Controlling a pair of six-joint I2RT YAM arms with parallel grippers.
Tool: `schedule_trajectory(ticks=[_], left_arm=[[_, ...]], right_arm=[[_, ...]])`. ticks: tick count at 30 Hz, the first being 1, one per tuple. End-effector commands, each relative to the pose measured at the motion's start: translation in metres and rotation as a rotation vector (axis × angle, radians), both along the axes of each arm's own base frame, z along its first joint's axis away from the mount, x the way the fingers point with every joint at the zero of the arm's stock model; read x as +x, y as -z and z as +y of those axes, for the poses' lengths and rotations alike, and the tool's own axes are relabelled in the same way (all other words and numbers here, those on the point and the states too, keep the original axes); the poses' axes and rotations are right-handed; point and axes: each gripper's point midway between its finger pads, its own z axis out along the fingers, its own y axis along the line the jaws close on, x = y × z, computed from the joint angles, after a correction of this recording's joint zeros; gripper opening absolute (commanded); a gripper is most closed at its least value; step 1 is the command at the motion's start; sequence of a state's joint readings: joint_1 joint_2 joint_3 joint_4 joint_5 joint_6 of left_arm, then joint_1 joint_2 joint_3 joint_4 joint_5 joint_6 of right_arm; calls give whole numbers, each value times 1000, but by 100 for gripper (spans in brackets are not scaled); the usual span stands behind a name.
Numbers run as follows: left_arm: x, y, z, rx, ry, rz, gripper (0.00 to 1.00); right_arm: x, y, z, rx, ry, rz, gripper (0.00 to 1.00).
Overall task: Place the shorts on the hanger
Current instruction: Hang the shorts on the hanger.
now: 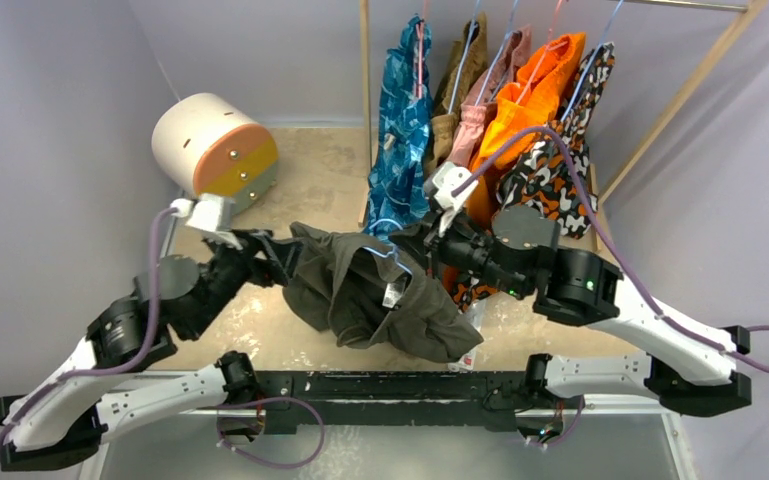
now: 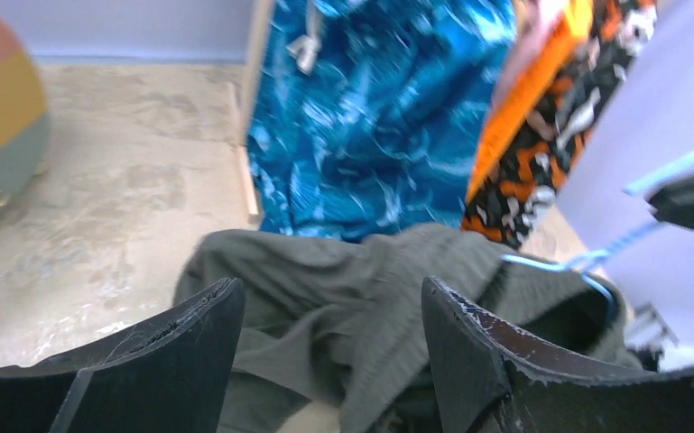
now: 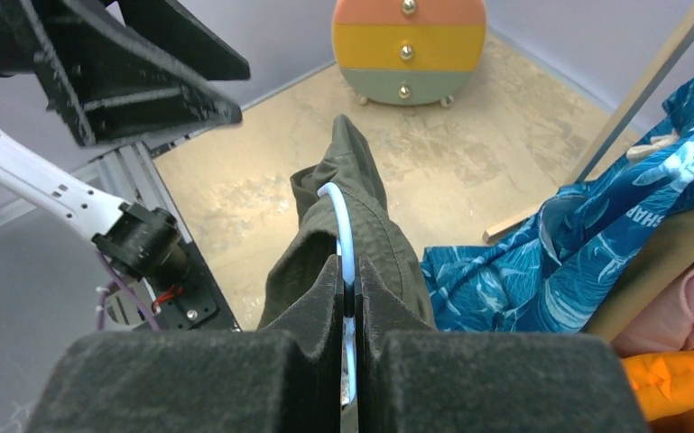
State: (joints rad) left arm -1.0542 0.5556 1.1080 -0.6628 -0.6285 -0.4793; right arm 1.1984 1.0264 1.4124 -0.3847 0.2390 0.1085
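Note:
The dark olive shorts (image 1: 380, 295) hang draped over the light-blue wire hanger (image 1: 388, 252) above the table, between my two arms. My right gripper (image 1: 418, 245) is shut on the hanger wire; in the right wrist view the blue wire (image 3: 343, 225) runs out from between its closed fingers (image 3: 349, 271) into the shorts (image 3: 374, 234). My left gripper (image 1: 282, 255) is open at the shorts' left edge. In the left wrist view its jaws (image 2: 329, 298) stand wide apart, with olive fabric (image 2: 352, 280) lying between and beyond them and the hanger wire (image 2: 550, 264) to the right.
A wooden rack (image 1: 365, 100) at the back holds blue patterned shorts (image 1: 400, 130), tan, pink and orange garments (image 1: 530, 100) and a black-orange patterned one (image 1: 560, 170). A round drawer cabinet (image 1: 215, 145) stands at the back left. A black rail (image 1: 390, 385) runs along the near edge.

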Motion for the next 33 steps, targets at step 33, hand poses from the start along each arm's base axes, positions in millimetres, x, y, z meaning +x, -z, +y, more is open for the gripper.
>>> schedule_trajectory(ticks=[33], left_arm=[[6,116,-84,391,260,221,54]], right_arm=[[7,-49,-7,124,52,-45,0]])
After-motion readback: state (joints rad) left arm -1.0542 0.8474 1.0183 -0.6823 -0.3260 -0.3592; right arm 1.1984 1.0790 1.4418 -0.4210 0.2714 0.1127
